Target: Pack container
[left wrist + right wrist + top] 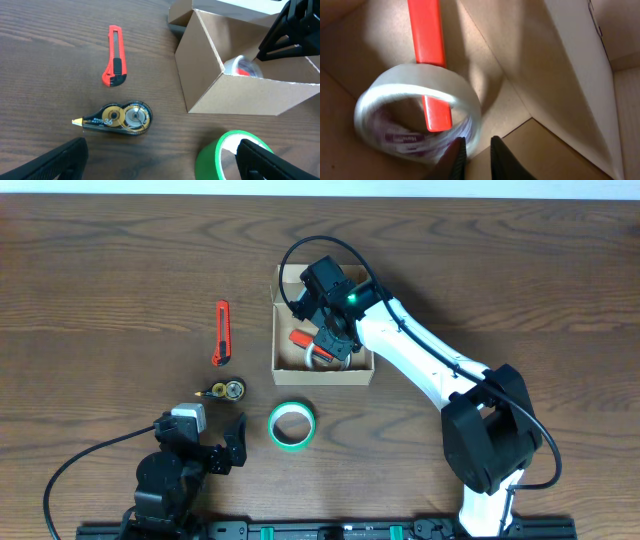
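Observation:
The container (322, 377) is an open tan cardboard box at the table's middle; it also shows in the left wrist view (215, 90) and the right wrist view (535, 65). My right gripper (335, 340) reaches down inside it. In the right wrist view its fingers (476, 150) stand narrowly apart, with a blurred clear tape roll (420, 80) just left of them, resting over an orange-red flat tool (427, 35) on the box floor. My left gripper (212, 435) is wide open and empty low over the table (160, 160).
A green tape roll (275, 425) lies in front of the box, by my left gripper's right finger (207, 160). A red box cutter (221, 333) (115, 62) and a correction tape dispenser (228, 389) (117, 117) lie left of the box.

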### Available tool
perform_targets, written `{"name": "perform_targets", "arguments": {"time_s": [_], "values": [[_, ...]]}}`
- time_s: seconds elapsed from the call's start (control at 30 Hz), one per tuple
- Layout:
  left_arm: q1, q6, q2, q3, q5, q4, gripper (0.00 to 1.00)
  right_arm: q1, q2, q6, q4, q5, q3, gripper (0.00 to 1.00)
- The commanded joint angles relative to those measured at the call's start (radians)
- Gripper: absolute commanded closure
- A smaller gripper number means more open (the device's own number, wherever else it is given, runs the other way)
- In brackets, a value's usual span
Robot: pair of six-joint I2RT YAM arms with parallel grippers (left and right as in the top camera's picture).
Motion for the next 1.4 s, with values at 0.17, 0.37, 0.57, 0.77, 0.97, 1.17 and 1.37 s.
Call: {"name": "perform_targets", "arguments": {"time_s": [0.17, 0.37, 0.57, 0.77, 0.97, 1.17, 1.37], "values": [[-0.003, 0.006, -0.006, -0.014, -0.003, 0.003, 0.05, 0.008, 0.005, -0.006, 0.001, -0.007, 0.023, 0.76], [-0.003, 0.006, -0.006, -0.014, -0.003, 0.003, 0.05, 0.016, -0.058, 0.020, -0.006, -0.021, 0.028, 0.66], [-0.003, 0.006, -0.006, -0.014, -0.003, 0.003, 0.05, 0.020, -0.218, 0.122, -0.060, -0.026, 0.029, 0.22], [-0.003, 0.006, -0.006, -0.014, -0.003, 0.003, 0.05, 0.018, -0.397, 0.235, -0.167, -0.026, 0.028, 0.01], [-0.003, 0.006, -0.006, -0.014, -0.003, 0.003, 0.05, 0.004, -0.575, 0.313, -0.230, -0.024, -0.039, 0.01], [-0.003, 0.006, -0.006, -0.014, -0.003, 0.003, 0.05, -0.037, -0.859, 0.425, -0.192, -0.018, -0.290, 0.01], [-0.003, 0.006, -0.006, -0.014, -0.003, 0.003, 0.05, -0.040, -1.144, 0.517, -0.143, 0.026, -0.481, 0.01]]}}
